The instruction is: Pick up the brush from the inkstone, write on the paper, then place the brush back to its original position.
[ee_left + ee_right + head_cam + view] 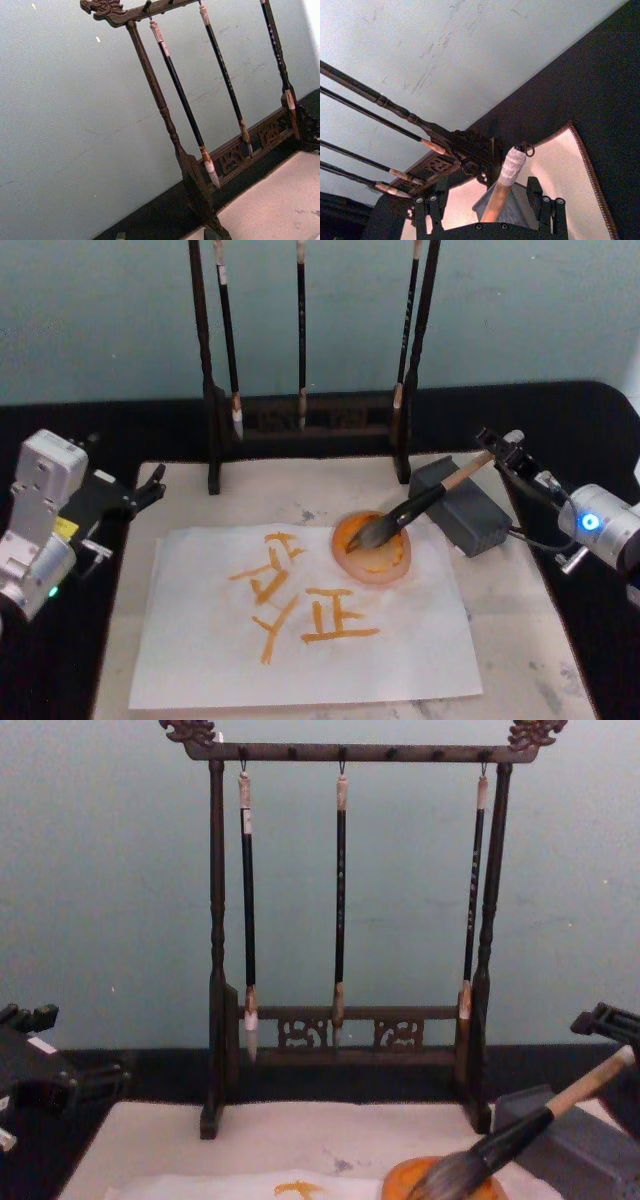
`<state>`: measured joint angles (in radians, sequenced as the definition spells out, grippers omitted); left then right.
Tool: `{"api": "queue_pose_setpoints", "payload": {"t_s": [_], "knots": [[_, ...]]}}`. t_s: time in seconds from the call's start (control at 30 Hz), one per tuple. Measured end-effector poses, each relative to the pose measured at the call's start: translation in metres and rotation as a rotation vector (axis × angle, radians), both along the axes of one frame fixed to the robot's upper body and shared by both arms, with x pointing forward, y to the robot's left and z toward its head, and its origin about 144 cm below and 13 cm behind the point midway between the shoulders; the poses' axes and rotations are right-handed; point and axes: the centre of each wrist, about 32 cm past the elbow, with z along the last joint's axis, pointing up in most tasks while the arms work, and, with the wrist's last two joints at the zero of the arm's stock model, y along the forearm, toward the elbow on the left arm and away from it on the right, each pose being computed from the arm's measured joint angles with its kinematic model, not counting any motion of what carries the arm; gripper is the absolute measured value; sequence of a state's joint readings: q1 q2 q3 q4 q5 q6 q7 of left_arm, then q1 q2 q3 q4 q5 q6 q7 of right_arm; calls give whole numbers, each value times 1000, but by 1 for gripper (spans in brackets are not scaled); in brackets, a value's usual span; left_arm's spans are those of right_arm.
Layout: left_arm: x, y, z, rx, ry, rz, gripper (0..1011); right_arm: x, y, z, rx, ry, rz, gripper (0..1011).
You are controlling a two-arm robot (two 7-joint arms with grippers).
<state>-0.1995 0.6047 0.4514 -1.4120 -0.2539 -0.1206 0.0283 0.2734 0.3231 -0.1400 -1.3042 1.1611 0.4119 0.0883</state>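
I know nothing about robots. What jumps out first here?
Bold orange brushstroke characters cover the white paper sheet mid-table. Beside it, the thick pale-handled calligraphy brush rests with its grey-black bristles in a round orange dish, the right gripper at its top end. Behind stands a dark carved wooden rack hanging three slim black brushes; the left gripper sits idle at left.

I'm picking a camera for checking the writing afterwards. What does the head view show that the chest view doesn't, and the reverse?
Head view, not chest: the whole paper with its orange characters, and the mat's near part. Chest view, not head: the rack's carved top bar and the hooks holding the three slim brushes. Both: the brush leaning on the grey inkstone, bristles in the orange dish. In the head view the right gripper is open around the brush's top end; the left gripper is parked beside the mat's left edge.
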Motion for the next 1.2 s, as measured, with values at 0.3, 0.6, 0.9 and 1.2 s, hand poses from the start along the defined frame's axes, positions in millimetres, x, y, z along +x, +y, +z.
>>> {"api": "queue_pose_setpoints", "payload": {"t_s": [0.3,0.6,0.9,1.2], "knots": [[0,0,0,0,0,0,1010,12,2,-5,11,16,-4,1000],[0,0,0,0,0,0,1010,13,3,-7,21,24,-7,1000],[0,0,0,0,0,0,1010,15,2,-8,25,20,-1,1000],[0,0,0,0,0,0,1010,15,2,-7,25,19,-3,1000]]}}
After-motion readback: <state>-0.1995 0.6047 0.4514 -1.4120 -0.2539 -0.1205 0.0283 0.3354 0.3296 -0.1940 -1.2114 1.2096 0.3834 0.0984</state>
